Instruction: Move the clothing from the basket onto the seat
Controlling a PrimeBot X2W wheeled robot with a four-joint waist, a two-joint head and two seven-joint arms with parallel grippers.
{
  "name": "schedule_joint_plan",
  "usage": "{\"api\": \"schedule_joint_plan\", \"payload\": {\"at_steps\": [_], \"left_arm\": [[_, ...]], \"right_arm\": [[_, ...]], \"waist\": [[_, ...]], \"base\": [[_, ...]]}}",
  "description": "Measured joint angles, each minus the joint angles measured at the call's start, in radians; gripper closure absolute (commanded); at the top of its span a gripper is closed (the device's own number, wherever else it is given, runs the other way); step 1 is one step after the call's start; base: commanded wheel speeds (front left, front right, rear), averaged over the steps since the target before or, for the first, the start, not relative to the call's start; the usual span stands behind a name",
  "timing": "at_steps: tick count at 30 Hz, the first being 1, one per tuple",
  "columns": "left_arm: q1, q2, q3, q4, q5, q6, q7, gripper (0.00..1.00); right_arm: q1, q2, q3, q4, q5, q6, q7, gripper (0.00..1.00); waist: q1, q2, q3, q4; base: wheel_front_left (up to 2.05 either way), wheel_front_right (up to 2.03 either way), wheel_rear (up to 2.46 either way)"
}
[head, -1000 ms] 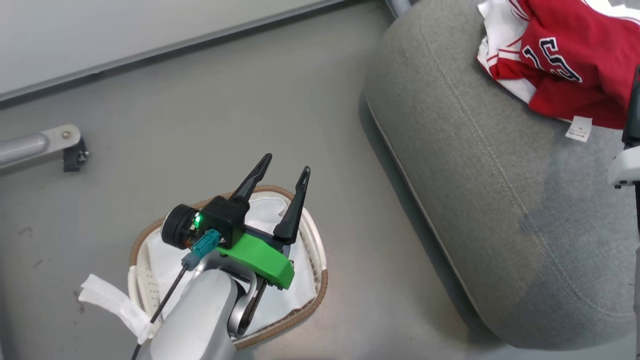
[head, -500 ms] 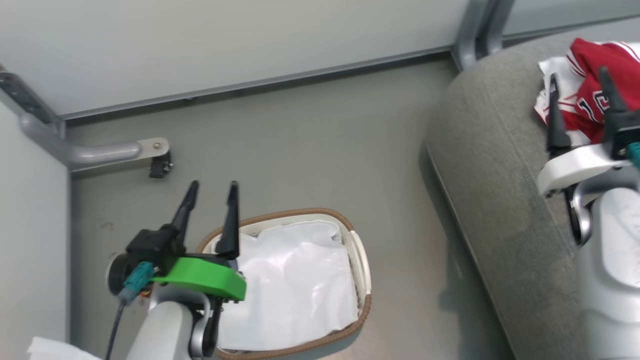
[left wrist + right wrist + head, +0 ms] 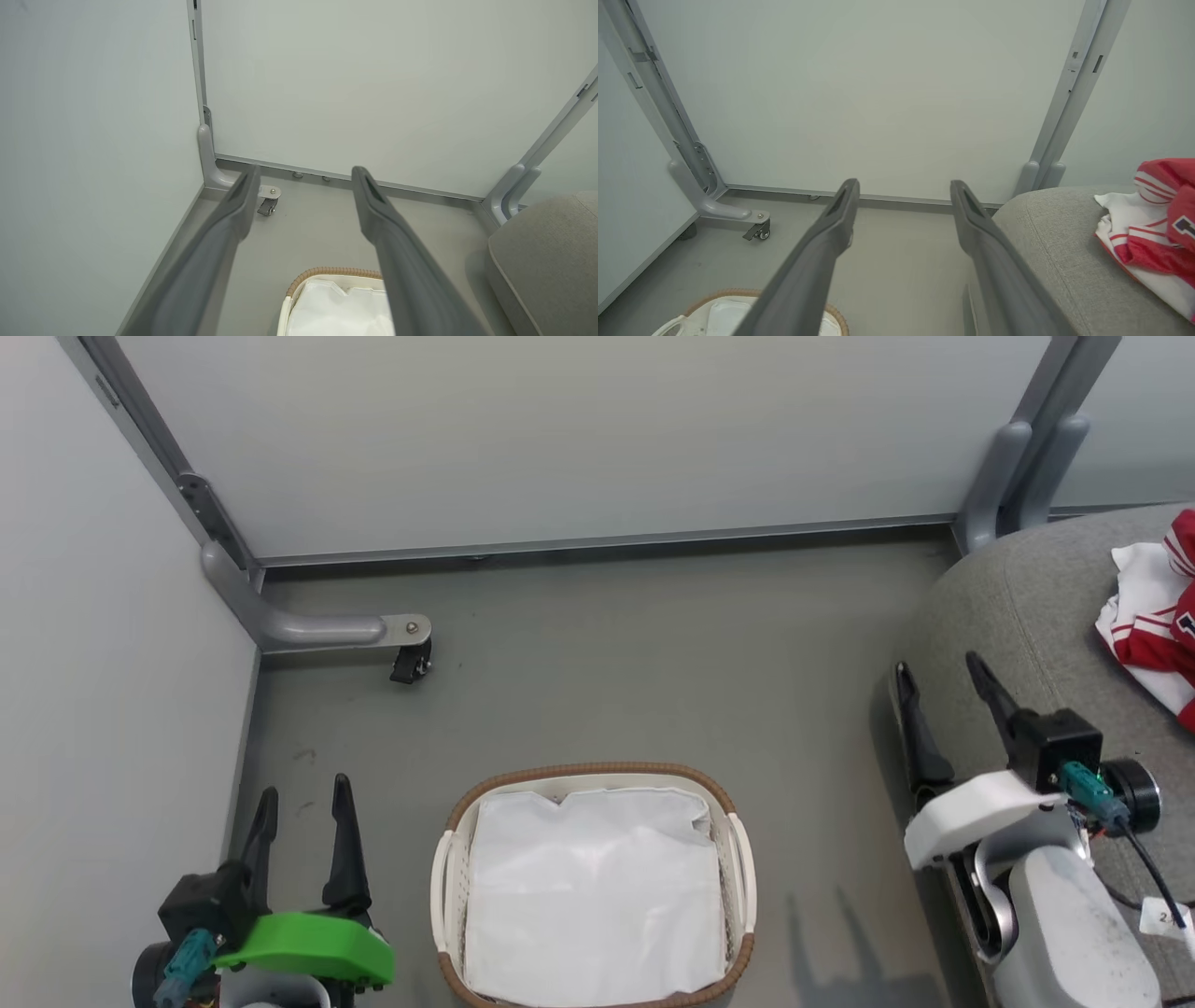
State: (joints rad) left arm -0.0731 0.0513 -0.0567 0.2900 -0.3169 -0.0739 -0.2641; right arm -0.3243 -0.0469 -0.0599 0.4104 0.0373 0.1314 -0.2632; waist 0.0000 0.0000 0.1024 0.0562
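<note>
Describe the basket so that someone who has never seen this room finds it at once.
Start at the big grey seat on the right, then look left across the grey floor. There stands the basket, apart from the seat. It is a small white plastic tub with a brown woven rim, side handles and a plain white liner inside.

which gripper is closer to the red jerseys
Right. The right gripper hovers at the edge of the seat, near the red jerseys; the left gripper is beyond the basket, by the wall.

Pale wall panels (image 3: 560, 439) in grey metal frames (image 3: 308, 630) meet a grey floor (image 3: 607, 644).
</note>
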Motion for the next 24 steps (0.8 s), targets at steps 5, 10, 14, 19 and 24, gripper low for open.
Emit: {"api": "schedule_joint_plan", "payload": {"at_steps": [5,10,14,19,24], "left_arm": [[0.052,-0.001,-0.005,-0.002,-0.012,0.003,0.0,0.0],[0.075,-0.001,-0.017,0.0,-0.018,0.008,0.0,0.0],[0.076,-0.001,-0.028,0.002,-0.027,0.009,0.0,0.0],[0.076,-0.001,-0.031,0.002,-0.027,0.009,0.0,0.0],[0.075,-0.001,-0.033,0.004,-0.025,0.009,0.0,0.0]], "right_arm": [[0.101,-0.001,0.018,-0.035,0.027,0.0,0.0,0.0],[0.161,-0.001,0.048,-0.059,0.06,0.0,0.0,0.0],[0.179,-0.001,0.06,-0.065,0.069,0.0,0.0,0.0],[0.181,-0.001,0.067,-0.064,0.076,0.0,0.0,0.0],[0.181,-0.001,0.065,-0.066,0.078,0.0,0.0,0.0]], "waist": [[0.0,0.0,-0.036,0.018],[0.0,0.0,-0.055,0.018],[0.0,0.0,-0.059,0.008],[0.0,0.0,-0.063,-0.003],[0.0,0.0,-0.065,-0.005]], "base": [[0.0,0.0,0.0],[0.0,0.0,0.0],[0.0,0.0,0.0],[0.0,0.0,0.0],[0.0,0.0,0.0]]}}
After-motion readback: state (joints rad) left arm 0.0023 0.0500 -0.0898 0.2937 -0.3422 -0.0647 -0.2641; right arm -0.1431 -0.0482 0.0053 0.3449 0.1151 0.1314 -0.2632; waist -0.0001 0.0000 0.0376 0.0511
